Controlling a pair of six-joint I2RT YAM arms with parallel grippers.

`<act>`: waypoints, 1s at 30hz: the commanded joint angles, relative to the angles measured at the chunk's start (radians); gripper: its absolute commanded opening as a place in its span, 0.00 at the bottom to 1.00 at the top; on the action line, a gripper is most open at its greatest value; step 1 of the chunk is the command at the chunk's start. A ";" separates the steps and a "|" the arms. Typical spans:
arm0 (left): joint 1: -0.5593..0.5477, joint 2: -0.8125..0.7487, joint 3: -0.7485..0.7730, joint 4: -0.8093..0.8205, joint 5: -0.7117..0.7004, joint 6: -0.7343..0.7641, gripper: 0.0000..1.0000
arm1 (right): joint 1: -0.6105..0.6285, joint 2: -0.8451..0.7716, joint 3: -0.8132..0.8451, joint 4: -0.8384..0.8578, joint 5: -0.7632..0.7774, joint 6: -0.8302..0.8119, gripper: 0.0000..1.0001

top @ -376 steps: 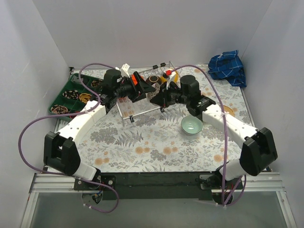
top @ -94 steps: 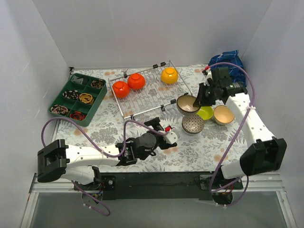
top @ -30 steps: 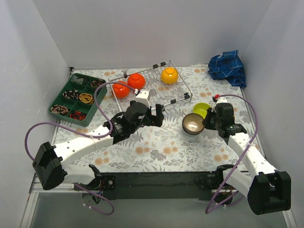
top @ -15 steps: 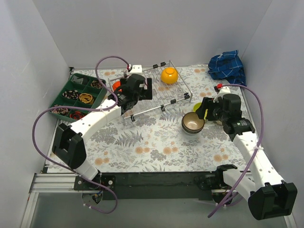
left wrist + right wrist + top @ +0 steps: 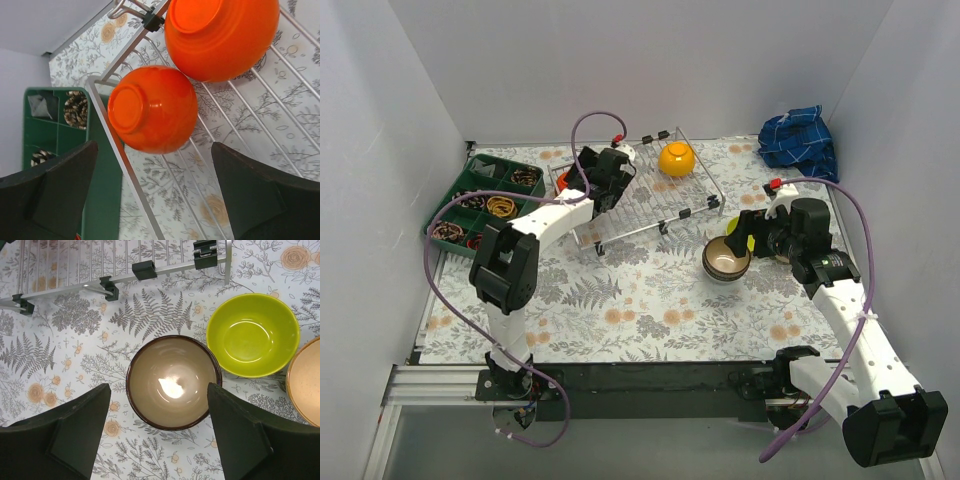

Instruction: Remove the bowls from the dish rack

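Left claw (image 5: 155, 160) spread over an orange bowl (image 5: 152, 107) in the dish rack (image 5: 660, 197), second orange bowl (image 5: 222, 35) cut off. Right claw (image 5: 159, 390) spread over brown bowl (image 5: 172, 407) beside the rack.

Under the left gripper (image 5: 157, 200) two bowls rest mouth-down in the dish rack (image 5: 235, 125). The nearer bowl (image 5: 152, 110) lies between its fingers and the farther bowl (image 5: 220, 35) ahead. Below the right gripper (image 5: 160, 440) a third bowl (image 5: 172, 382) stands on the table (image 5: 75, 365), with a fourth bowl (image 5: 252, 335) just beside it.

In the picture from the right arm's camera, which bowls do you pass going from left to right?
First the brown bowl, then the lime-green bowl, then the pale orange bowl, cut off at the right edge.
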 commanded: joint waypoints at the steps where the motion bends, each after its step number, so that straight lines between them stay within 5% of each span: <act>1: 0.031 0.030 0.061 0.084 0.004 0.227 0.98 | 0.000 -0.020 0.042 0.000 -0.026 -0.024 0.86; 23: 0.061 0.192 0.096 0.034 0.010 0.167 0.82 | 0.000 0.000 0.050 -0.015 0.011 -0.027 0.86; 30: 0.064 0.241 0.104 0.040 -0.044 0.169 0.85 | 0.000 -0.001 0.038 -0.015 0.012 -0.021 0.86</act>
